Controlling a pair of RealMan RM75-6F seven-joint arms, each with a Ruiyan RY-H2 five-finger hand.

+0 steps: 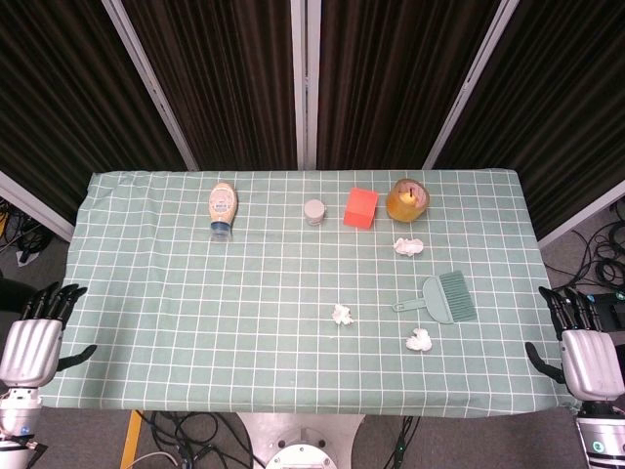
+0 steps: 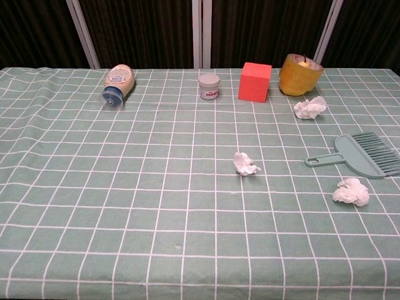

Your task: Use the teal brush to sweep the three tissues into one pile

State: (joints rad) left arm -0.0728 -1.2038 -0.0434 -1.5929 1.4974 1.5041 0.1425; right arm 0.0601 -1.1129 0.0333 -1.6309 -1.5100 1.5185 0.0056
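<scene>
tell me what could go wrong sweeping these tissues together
The far tissue lies close to the orange cup and red block; a wide stroke there might knock them. The teal brush lies flat, handle toward the middle, so the right hand may fumble the pickup. The light tissues could roll away.

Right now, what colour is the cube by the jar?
The cube is red-orange, clearest in the chest view.

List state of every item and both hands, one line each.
teal brush: flat on table, untouched
three tissues: crumpled, apart
sauce bottle: on its side
small jar: upright, lid on
yellow cup: upright
left hand: open, empty
right hand: open, empty
</scene>
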